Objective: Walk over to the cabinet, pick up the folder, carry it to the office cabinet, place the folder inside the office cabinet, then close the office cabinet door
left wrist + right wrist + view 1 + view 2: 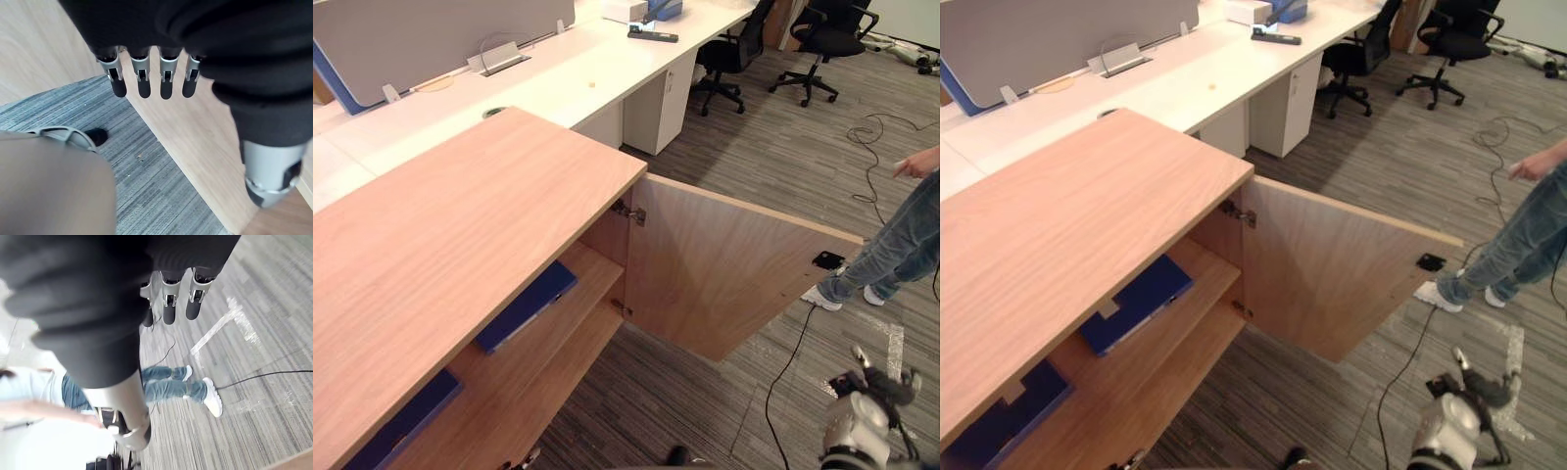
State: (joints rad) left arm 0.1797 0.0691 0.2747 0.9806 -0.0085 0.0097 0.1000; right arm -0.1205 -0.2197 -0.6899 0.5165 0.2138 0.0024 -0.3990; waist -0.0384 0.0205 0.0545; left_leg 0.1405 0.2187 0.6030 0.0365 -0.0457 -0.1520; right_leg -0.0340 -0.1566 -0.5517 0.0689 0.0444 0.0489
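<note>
Fingers [141,83] of the left hand [195,34] hang straight, fully spread and empty by the office cabinet's [460,225] lower front edge; right hand [169,308] likewise slack; blue folder [524,305] lies flat on the shelf [592,279] above the left fingers, seemingly delivered; door [724,274] stands open, presumably awaiting closure.

Blue folder [527,305], wood-grain cabinet [440,245]

An office. A long white desk [607,78] with a grey divider screen [431,34] lies far left, black swivel chairs [824,35] stand far right on grey carpet [783,147]. The near wooden cabinet [460,225] holds blue folders [524,305].
</note>
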